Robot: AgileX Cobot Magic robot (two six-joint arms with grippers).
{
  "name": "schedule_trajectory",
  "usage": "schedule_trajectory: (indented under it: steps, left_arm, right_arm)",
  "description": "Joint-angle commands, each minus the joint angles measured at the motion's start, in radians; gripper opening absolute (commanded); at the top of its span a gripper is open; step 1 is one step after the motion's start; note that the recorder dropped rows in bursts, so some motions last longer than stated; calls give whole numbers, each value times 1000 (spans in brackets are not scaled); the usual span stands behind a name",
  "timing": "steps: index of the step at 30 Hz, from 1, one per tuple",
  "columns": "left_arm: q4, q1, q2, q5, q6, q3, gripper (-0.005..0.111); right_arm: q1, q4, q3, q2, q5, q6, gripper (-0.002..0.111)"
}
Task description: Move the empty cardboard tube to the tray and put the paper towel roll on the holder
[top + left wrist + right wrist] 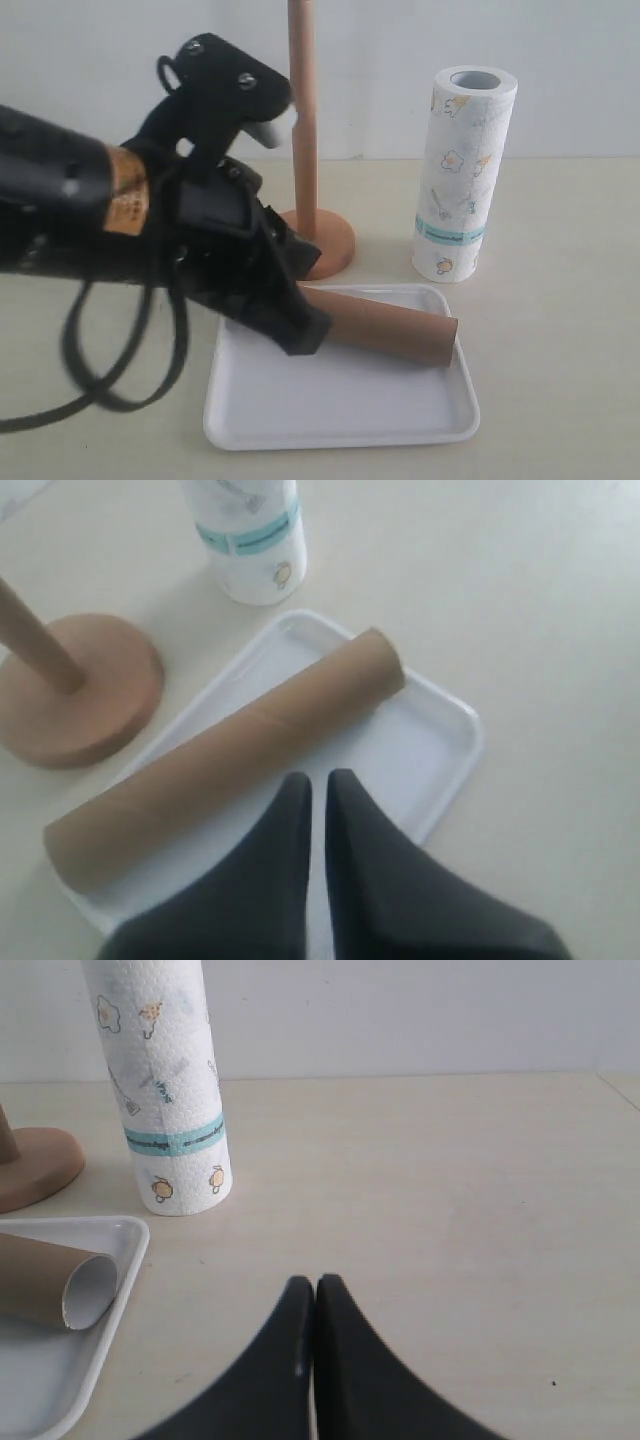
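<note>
I see tube [395,332] lying in tray [340,425]; left claw [318,778] clenched empty near it; right claw [315,1282] clenched; roll [463,175] upright.

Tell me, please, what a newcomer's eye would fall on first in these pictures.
The big black left arm fills the left of the exterior view, its fingers shut and empty over the tray. The brown cardboard tube lies slanted in that white tray. Behind it the printed paper towel roll stands upright on the table, beside the wooden holder, whose post is bare.
</note>
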Motion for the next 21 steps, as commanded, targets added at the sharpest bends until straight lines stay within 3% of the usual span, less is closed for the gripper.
schedule_trajectory:
  steps: [1,11,21]
  left_arm:
    - [-97,-5,-171,-158,-13,176,5]
    - [-153,-5,-630,-501,-16,613,5]
    - [-148,-3,-884,-517,-49,725,5]
  right_arm:
    - [-3,2,-1,-5,-16,-4,0]
    - [-3,2,-1,-5,-16,-4,0]
    - [-3,2,-1,-5,-16,-4,0]
